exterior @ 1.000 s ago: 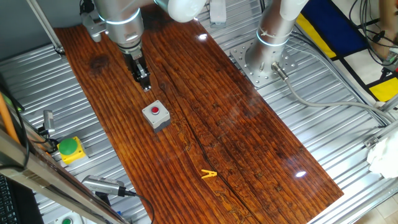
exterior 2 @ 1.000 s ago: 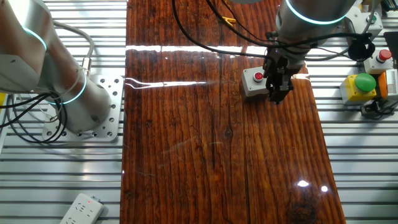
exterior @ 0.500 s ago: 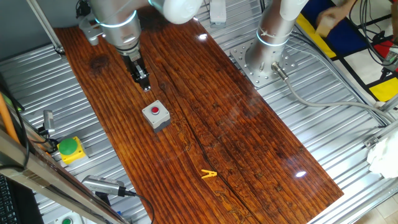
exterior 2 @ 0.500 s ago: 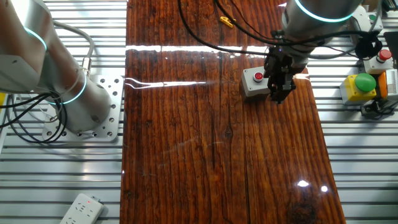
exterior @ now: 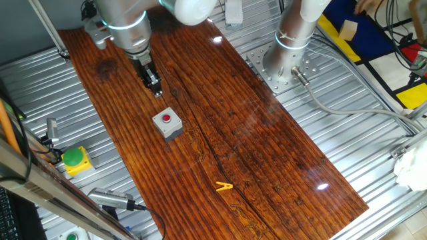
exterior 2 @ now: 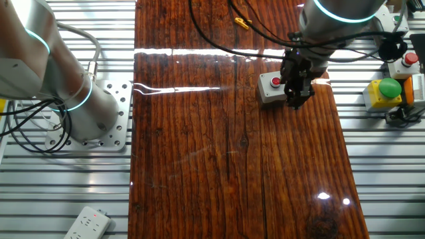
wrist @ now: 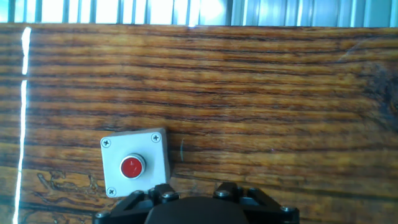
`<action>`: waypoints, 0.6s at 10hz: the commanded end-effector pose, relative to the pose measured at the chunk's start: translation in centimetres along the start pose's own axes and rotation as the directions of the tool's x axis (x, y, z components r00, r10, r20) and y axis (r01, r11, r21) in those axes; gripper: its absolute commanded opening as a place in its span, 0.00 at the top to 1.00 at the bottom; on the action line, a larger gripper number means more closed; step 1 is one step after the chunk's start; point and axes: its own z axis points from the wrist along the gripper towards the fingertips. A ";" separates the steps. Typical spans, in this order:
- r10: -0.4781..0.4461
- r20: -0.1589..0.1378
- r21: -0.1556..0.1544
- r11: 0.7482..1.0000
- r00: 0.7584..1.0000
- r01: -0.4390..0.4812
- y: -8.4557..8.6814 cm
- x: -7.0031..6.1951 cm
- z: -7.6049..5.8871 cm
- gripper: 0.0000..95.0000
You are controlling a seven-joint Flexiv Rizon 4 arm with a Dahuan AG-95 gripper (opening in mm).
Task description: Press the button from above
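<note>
hand view: round red button (wrist: 132, 166) in square grey box on grooved glossy wood; tool (exterior: 157, 91) grip state unclear

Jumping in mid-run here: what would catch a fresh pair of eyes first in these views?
The red button in its small grey box stands on the glossy dark wooden board. The gripper hangs above the board just off to one side of the box, not over the button. Off the board, on the ribbed metal bench, sits a green button in a yellow box.
</note>
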 end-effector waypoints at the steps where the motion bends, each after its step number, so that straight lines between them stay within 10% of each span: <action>1: -0.009 0.008 -0.002 1.000 1.000 0.009 0.0 0.2 -0.1 0.60; 6: -0.026 0.000 -0.009 1.000 1.000 0.026 0.0 0.2 -0.1 0.60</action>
